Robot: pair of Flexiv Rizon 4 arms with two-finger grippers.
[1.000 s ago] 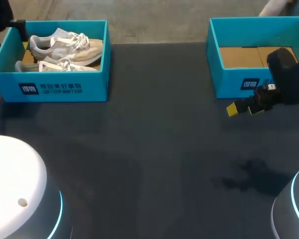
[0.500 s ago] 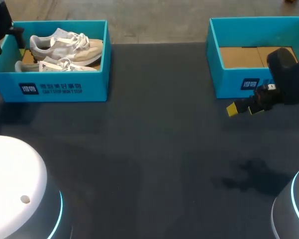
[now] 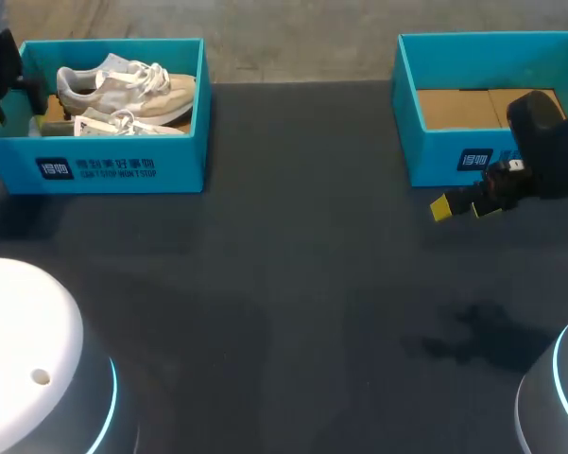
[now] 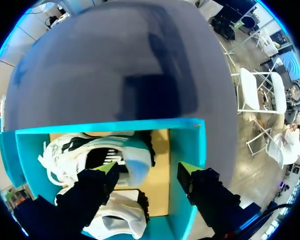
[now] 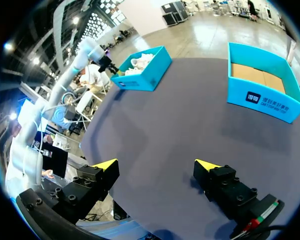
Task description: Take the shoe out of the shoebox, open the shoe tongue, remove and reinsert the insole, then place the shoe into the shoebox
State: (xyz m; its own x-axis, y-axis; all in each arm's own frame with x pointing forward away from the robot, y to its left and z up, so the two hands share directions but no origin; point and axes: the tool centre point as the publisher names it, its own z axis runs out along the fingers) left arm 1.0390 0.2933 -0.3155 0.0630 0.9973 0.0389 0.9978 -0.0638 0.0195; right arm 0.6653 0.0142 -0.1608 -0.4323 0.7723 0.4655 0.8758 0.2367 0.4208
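Observation:
Two grey and beige shoes with white laces lie in the left blue shoebox (image 3: 123, 165), the far shoe (image 3: 123, 85) behind the near shoe (image 3: 113, 123). My left gripper (image 3: 19, 90) hangs over that box's left end. In the left wrist view the left gripper (image 4: 147, 170) is open inside the box (image 4: 187, 135). One finger sits at the collar of a shoe (image 4: 90, 152) and its heel lies between the fingers; the other finger is clear of it, near the box wall. A second shoe (image 4: 120, 215) lies under the gripper. My right gripper (image 3: 465, 206) (image 5: 156, 164) is open over the dark table.
A second blue shoebox (image 3: 454, 161) with a bare cardboard floor stands at the back right, just behind my right gripper. The right wrist view shows this box (image 5: 262, 95) and, farther off, the box with the shoes (image 5: 142, 75). The table surface (image 3: 293, 284) is dark.
My left gripper has come down into the left end of the shoebox, and its fingers have drawn somewhat closer together. The right arm has not moved.

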